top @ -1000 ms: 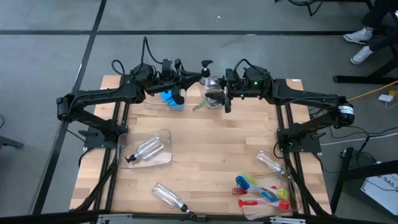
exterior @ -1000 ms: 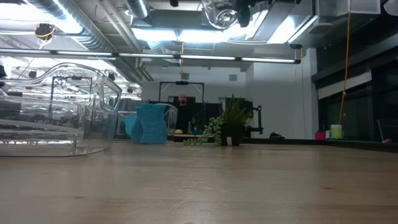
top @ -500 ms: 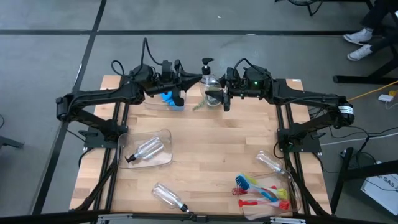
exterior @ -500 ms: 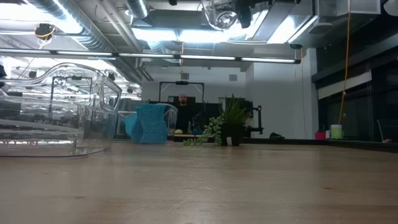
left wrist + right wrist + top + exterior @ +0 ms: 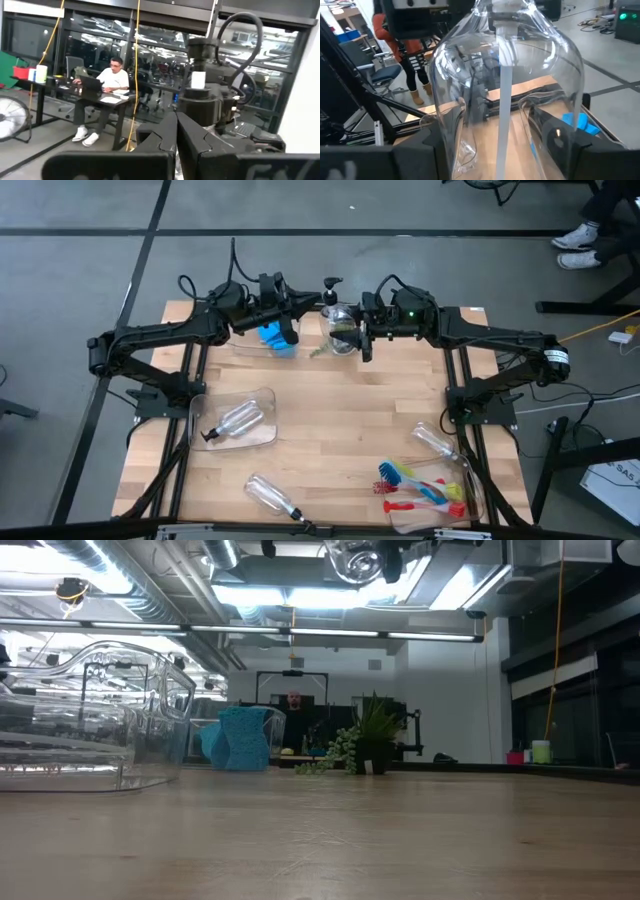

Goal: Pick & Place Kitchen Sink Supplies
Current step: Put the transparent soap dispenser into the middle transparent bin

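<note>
Bottle [image 5: 342, 326] sits clamped in our right gripper [image 5: 357, 330], pump top pointing up near our closed left gripper [image 5: 298, 304].

Lab room, grey floor [image 5: 80, 270], ceiling lights [image 5: 300, 595].
Wooden table [image 5: 340, 410]; potted plant [image 5: 372, 745] behind; person at desk [image 5: 107, 97] by dark windows [image 5: 30, 45].

Table [image 5: 340, 420] – pale wood planks, matt, visible grain. Held bottle [image 5: 505, 85] – clear glossy plastic, black pump top [image 5: 331, 283]. Sponge [image 5: 275, 338] blue, porous-looking. Bins [image 5: 90, 720] clear plastic, shiny reflections. Brushes [image 5: 425, 490] – coloured plastic, red, blue, yellow-green. Arms dark, matt finish. Floor grey, smooth.
</note>
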Tool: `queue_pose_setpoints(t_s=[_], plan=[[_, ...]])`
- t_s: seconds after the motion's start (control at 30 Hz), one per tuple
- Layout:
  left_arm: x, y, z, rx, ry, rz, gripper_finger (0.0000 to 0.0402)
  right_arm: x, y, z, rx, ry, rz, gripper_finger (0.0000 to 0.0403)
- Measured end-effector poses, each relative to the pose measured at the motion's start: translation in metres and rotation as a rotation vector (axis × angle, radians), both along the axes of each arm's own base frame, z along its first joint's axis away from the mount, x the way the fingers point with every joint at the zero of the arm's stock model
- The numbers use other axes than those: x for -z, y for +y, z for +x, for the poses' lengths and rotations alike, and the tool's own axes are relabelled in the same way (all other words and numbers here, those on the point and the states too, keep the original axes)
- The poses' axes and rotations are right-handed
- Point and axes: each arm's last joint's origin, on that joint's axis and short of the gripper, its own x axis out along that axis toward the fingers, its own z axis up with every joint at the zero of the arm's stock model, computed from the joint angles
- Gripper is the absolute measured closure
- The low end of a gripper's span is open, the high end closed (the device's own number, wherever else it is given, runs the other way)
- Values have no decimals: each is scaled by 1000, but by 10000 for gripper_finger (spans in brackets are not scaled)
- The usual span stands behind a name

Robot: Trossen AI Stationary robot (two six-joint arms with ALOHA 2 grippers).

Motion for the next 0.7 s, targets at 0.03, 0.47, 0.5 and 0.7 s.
queue_pose_setpoints(t_s=[0.03,0.47,0.5,0.7], plan=[[0,1,0,-5,1,0,400,0,0,0,-8,0,2,187],[12,4,13,40,20,-30,400,3,0,2,-29,15,13,187],[11,4,13,39,18,-28,400,4,0,3,-24,18,13,187],[11,4,13,37,19,-18,400,5,0,4,-16,26,15,187]])
